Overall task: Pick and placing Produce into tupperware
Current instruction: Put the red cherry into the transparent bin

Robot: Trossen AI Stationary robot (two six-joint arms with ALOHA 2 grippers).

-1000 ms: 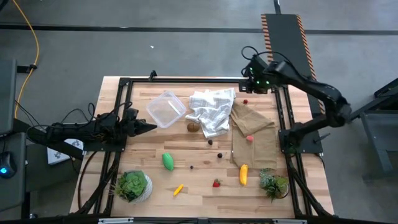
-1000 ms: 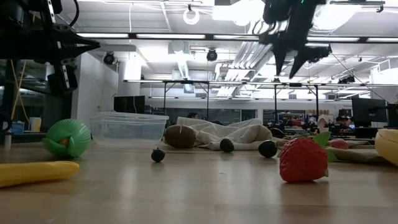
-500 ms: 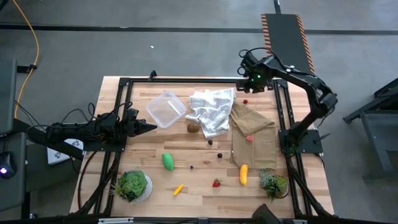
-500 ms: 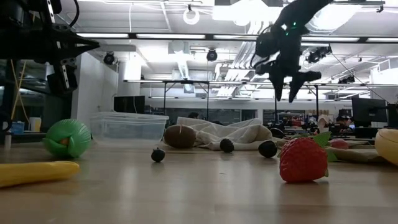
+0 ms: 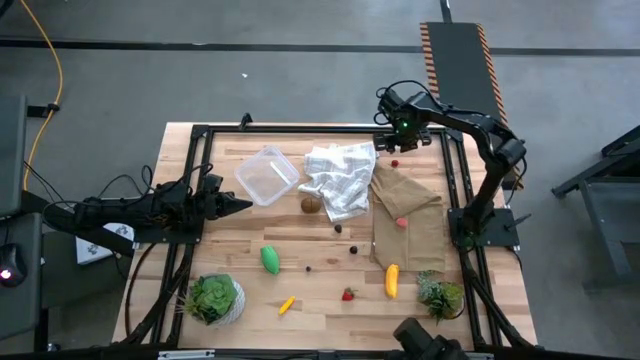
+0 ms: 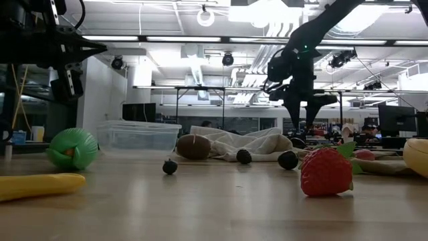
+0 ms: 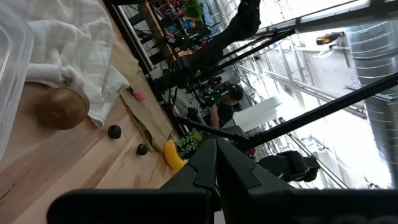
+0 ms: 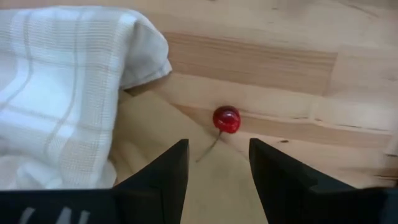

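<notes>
While the left gripper (image 5: 240, 205) waits at the left-centre of the overhead frame, its fingers pressed together with nothing between them, the produce lies scattered across the wooden table (image 5: 330, 300). Just right of that gripper, in the upper left part of the table, sits the clear container (image 5: 266, 175), with nothing visible inside it. Below it lies a green oval fruit (image 5: 270, 259), and lower still a potted plant (image 5: 212, 297) and a small yellow piece (image 5: 287, 304).

At centre, a white checked cloth (image 5: 340, 176) is crumpled beside the container, with a brown kiwi (image 5: 311, 204) touching its lower left edge. Small dark berries (image 5: 338, 228) dot the wood below, and a strawberry (image 5: 348, 294) lies near the bottom edge.

Right of the cloth is a brown bag (image 5: 405, 215) lying flat, with a small pink piece (image 5: 401, 222) on it and a yellow banana (image 5: 391, 280) at its lower end. Another potted plant (image 5: 440, 296) stands at lower right.

At upper right, the right gripper (image 5: 392, 125) hangs above the table's far edge, jaws spread and holding nothing. Its wrist view shows a red cherry (image 8: 226, 119) with a thin stem lying on the wood at the bag's corner, ahead of the gap between the fingers (image 8: 163, 169) and clear of them.
</notes>
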